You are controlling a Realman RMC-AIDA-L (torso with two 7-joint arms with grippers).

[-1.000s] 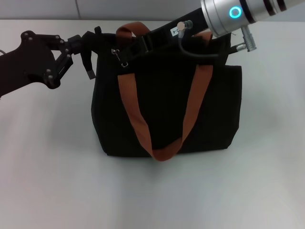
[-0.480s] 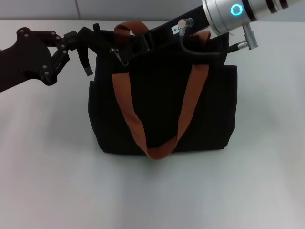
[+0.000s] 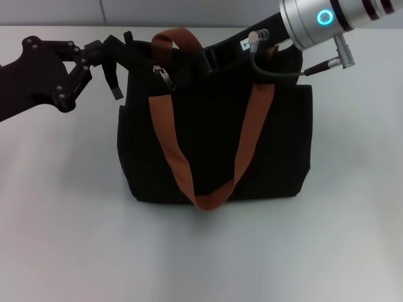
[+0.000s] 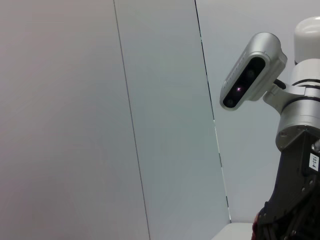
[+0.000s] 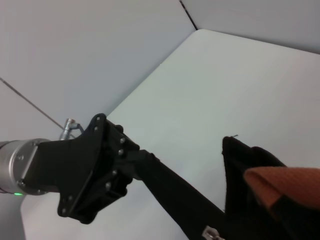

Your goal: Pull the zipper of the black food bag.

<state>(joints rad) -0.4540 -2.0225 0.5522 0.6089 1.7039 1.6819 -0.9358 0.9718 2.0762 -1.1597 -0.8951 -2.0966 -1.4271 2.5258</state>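
Note:
The black food bag (image 3: 214,145) stands mid-table with its orange-brown straps (image 3: 249,135) draped over the front. My left gripper (image 3: 119,53) is shut on the bag's top left corner; it also shows in the right wrist view (image 5: 142,159), holding a taut black edge. The silver zipper pull (image 3: 165,77) hangs at the top left of the bag, by the near strap, and shows in the right wrist view (image 5: 210,233). My right gripper (image 3: 211,58) reaches in over the bag's top edge, to the right of the pull. Its fingertips merge with the black fabric.
The white table (image 3: 69,239) surrounds the bag. A loose black strap end (image 3: 116,88) hangs below my left gripper. The left wrist view shows the wall and my right arm's wrist camera (image 4: 252,70).
My right arm has drawn back to the right along the bag's top. The silver pull has shifted slightly right. My left gripper earlier lifted the corner up and left, then held still.

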